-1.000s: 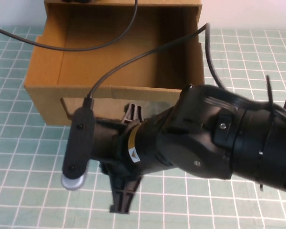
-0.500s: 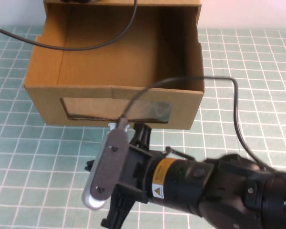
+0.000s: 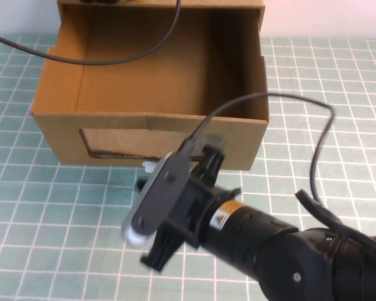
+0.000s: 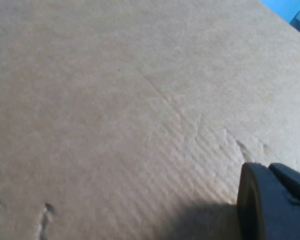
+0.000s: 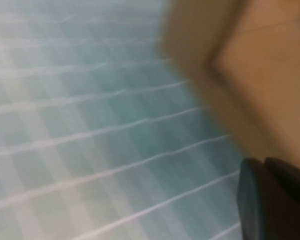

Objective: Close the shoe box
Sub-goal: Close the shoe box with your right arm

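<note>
Your right arm has swung since a second ago: back then it lay across the box's front panel and hid most of the window, then it pulled back toward the near edge of the counter, and now it's angling forward again with the right end effector (image 3: pixel 194 188) close to the front panel, near its right half. So it looks like you're lining up a push, not backing away.

Starting nearest you, the bulky black arm fills the near right corner of the counter (image 3: pixel 37 213), with the wrist camera bracket sticking out on its left. That right end effector is clenched; the right wrist view is mostly smeared green grid and a box corner.

Just past it is the shoe box (image 3: pixel 150 94), drawer still pulled well out toward you, open top, window (image 3: pixel 119 143) in the front panel and a bit of the white pull tab (image 3: pixel 149 166) peeking below it. It sits toward the far edge of the counter, left of centre.

The left end effector (image 4: pixel 275 200) is pressed right up against plain cardboard in its own view, state impossible to call.

Not closed yet. You'd want flat contact on that front panel and a straight shove away from you, or the drawer may skew.
</note>
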Motion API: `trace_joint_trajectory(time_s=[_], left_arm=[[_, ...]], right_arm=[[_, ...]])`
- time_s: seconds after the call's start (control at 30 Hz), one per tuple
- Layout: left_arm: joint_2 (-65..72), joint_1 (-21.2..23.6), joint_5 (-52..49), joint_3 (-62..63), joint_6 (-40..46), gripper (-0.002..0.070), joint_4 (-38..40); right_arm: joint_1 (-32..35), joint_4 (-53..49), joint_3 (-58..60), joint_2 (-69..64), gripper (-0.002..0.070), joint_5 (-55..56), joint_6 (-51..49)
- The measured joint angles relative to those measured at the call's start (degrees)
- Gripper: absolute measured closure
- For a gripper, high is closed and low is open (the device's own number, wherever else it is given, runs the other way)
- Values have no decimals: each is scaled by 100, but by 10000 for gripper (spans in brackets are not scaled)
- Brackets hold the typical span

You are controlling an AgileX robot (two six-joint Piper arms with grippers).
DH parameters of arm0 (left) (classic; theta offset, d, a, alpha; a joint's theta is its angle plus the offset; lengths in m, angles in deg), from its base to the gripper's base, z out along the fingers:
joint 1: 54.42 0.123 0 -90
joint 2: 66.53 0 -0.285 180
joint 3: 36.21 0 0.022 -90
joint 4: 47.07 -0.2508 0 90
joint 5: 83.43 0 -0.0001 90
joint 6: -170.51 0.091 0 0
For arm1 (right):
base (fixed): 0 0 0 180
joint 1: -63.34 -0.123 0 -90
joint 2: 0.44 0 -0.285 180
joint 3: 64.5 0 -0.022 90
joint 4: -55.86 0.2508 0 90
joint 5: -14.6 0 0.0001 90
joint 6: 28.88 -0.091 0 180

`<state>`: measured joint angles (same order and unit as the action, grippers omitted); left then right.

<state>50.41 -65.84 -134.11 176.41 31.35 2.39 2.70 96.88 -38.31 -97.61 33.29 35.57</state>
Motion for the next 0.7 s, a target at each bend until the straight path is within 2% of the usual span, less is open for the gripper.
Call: trace_joint_trajectory(time_s=[0.17, 0.37, 0.7], left_arm=[[0, 0, 0, 0, -11, 680, 0], [0, 0, 0, 0, -18, 680, 0], [0, 0, 0, 0, -32, 680, 0]], right_arm=[[-9, -155, 0, -148, 690, -499, 50], [-9, -51, 0, -469, 690, 285, 66], [-9, -6, 0, -811, 690, 613, 109]])
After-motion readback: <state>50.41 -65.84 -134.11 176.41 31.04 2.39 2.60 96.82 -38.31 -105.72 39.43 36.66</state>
